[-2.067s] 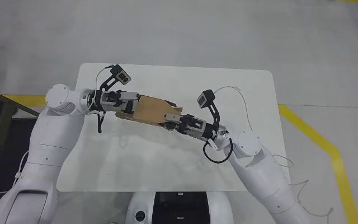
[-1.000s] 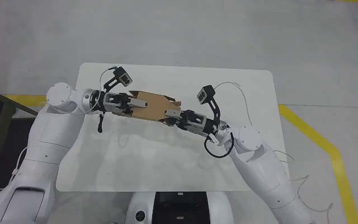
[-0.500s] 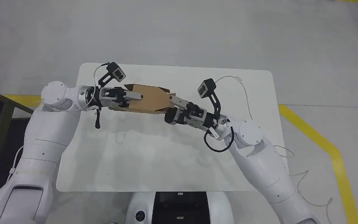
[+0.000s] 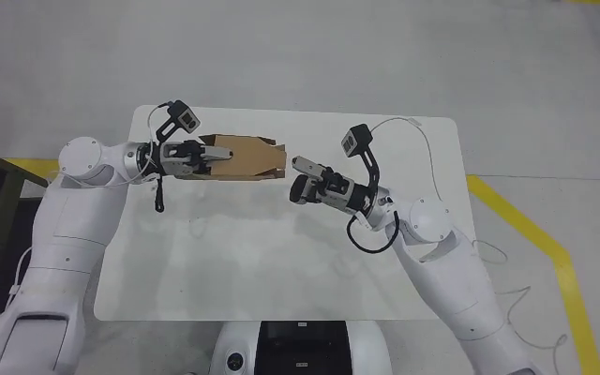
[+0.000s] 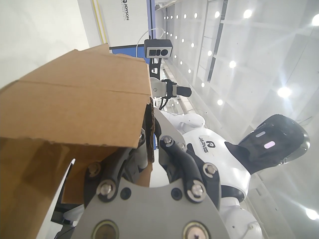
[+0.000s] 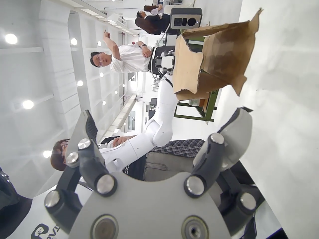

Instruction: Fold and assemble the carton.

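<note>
Where the left gripper (image 4: pixel 214 152) is: at about 10 o'clock over the white bench (image 4: pixel 281 272), pointing toward 3 o'clock.
Left fingers (image 5: pixel 172 130): clenched on a cardboard edge at the 9 o'clock end of the carton (image 4: pixel 246 157); the left wrist view shows that edge pinched between them.
Carton: brown cardboard, at about 11 o'clock of the bench, its long side running from 9 to 3 o'clock. It is partly opened into a sleeve, with loose, ragged flaps at the 3 o'clock end.
Gap: the carton's 3 o'clock end and the right gripper (image 4: pixel 298 176) are near each other but apart.
Right gripper: at about 12 o'clock from the bench centre, at 3 o'clock of the carton and pointing toward it.
Right fingers (image 6: pixel 87 125): released, spread wide with nothing between them; the carton's open mouth faces them in the right wrist view.
</note>
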